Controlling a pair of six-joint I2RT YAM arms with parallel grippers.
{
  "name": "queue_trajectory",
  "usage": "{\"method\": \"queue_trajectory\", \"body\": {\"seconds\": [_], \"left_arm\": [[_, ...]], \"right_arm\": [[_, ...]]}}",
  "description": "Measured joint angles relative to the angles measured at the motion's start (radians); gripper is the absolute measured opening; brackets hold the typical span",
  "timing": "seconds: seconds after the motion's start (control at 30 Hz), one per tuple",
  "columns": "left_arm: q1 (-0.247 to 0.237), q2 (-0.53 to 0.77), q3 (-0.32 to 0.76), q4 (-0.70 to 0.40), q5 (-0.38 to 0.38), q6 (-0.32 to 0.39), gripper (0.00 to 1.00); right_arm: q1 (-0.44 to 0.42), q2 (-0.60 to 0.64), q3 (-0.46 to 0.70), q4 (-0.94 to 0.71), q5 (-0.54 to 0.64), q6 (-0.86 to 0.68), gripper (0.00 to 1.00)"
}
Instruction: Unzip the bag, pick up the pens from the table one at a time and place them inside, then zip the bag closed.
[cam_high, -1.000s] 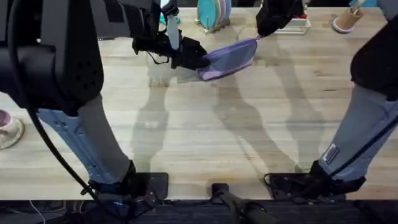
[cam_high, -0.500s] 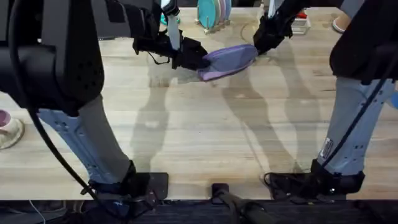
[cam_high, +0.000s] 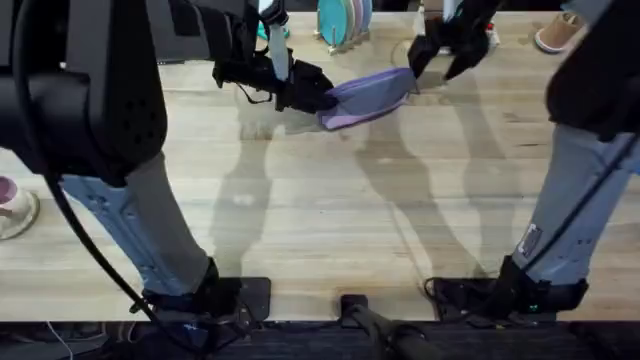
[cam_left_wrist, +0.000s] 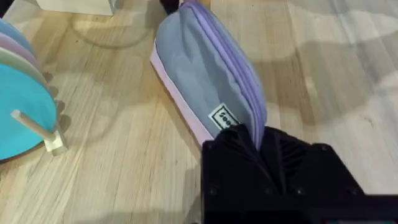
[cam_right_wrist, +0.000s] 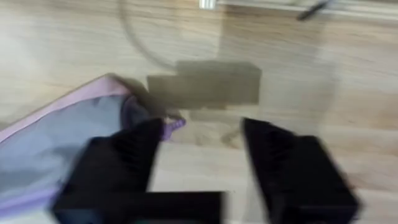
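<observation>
1. Soft fabric is judged to make the bag light and floppy; it is expected to sag and fold unless it is held at both ends.
2. Best holds are judged to be one end of the cloth for anchoring and the small zipper pull at the other end; the pull looks tiny and could slip from the pads.
3. Lavender-purple cloth with a greyer side panel is seen, with a zipper running along the top and a small white label near the held end.
4. On the table the bag lies toward 12 o'clock, slanted, its higher end pointing to about 2 o'clock.
5. One end of the bag is clamped by the left gripper.
6. Spread wide apart, the right gripper hovers just beside the far end, with nothing grasped and the pull next to one finger.
</observation>
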Motion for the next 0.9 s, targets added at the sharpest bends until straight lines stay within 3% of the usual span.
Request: {"method": "queue_trajectory", "body": {"seconds": [0.07, 0.1, 0.27, 0.5, 0.57, 0.7, 0.73, 0.9], "left_arm": [[0.0, 0.0, 0.0, -0.002, 0.0, 0.0, 0.042], [0.0, 0.0, 0.0, -0.002, 0.0, 0.0, 0.042], [0.0, 0.0, 0.0, -0.002, -0.001, 0.0, 0.042], [0.0, 0.0, 0.0, -0.002, -0.001, 0.0, 0.043], [0.0, 0.0, 0.0, -0.008, 0.001, 0.003, 0.219], [0.002, 0.0, 0.0, -0.014, 0.004, 0.0, 0.847], [0.002, 0.0, 0.0, -0.016, 0.004, -0.004, 0.949], [0.003, 0.0, 0.0, -0.017, 0.005, -0.004, 0.993]], "right_arm": [[0.0, -0.058, 0.0, -0.007, 0.003, -0.012, 0.964], [0.001, -0.084, 0.0, -0.011, 0.003, -0.014, 0.986], [0.003, -0.226, 0.0, -0.042, 0.003, -0.023, 0.996], [0.003, -0.331, 0.0, -0.069, 0.003, -0.024, 0.996], [0.003, -0.344, 0.0, -0.07, 0.003, -0.024, 0.996], [0.003, -0.354, 0.0, -0.073, 0.003, -0.024, 0.996], [0.003, -0.354, 0.0, -0.077, 0.003, -0.024, 0.996], [0.003, -0.354, 0.0, -0.09, 0.003, -0.024, 0.996]]}}
